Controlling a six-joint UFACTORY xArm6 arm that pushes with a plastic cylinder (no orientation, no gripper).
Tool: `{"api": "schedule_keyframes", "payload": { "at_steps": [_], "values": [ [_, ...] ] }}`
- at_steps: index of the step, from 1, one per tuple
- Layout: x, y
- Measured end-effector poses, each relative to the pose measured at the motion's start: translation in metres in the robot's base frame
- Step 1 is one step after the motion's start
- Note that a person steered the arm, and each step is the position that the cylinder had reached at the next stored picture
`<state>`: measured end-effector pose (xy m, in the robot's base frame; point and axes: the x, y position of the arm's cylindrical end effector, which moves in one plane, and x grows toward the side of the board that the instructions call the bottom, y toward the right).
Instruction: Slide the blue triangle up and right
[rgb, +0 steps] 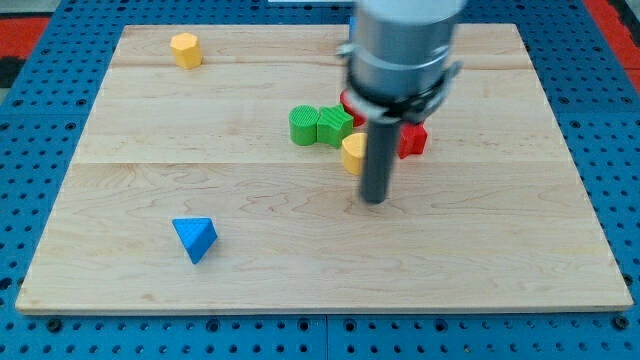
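The blue triangle (194, 238) lies on the wooden board (120, 130) at the view's lower left. My tip (373, 200) rests on the board near the middle, far to the right of the blue triangle and slightly above it. The tip stands just below a yellow block (353, 153), which the rod partly hides.
Two green blocks (304, 126) (333, 125) sit side by side left of the rod. Red blocks (413, 138) are partly hidden behind the arm. A yellow hexagonal block (185, 49) sits at the board's upper left. A blue pegboard (40, 330) surrounds the board.
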<state>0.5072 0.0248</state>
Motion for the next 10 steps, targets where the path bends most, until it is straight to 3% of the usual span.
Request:
{"api": "schedule_keyframes", "payload": {
  "at_steps": [1, 2, 3, 5, 7, 9, 10],
  "values": [
    [0.033, -0.070],
    [0.082, -0.107],
    [0.102, -0.148],
    [0.060, -0.166],
    [0.019, -0.152],
    [-0.001, -0.098],
    [-0.010, -0.115]
  ]
}}
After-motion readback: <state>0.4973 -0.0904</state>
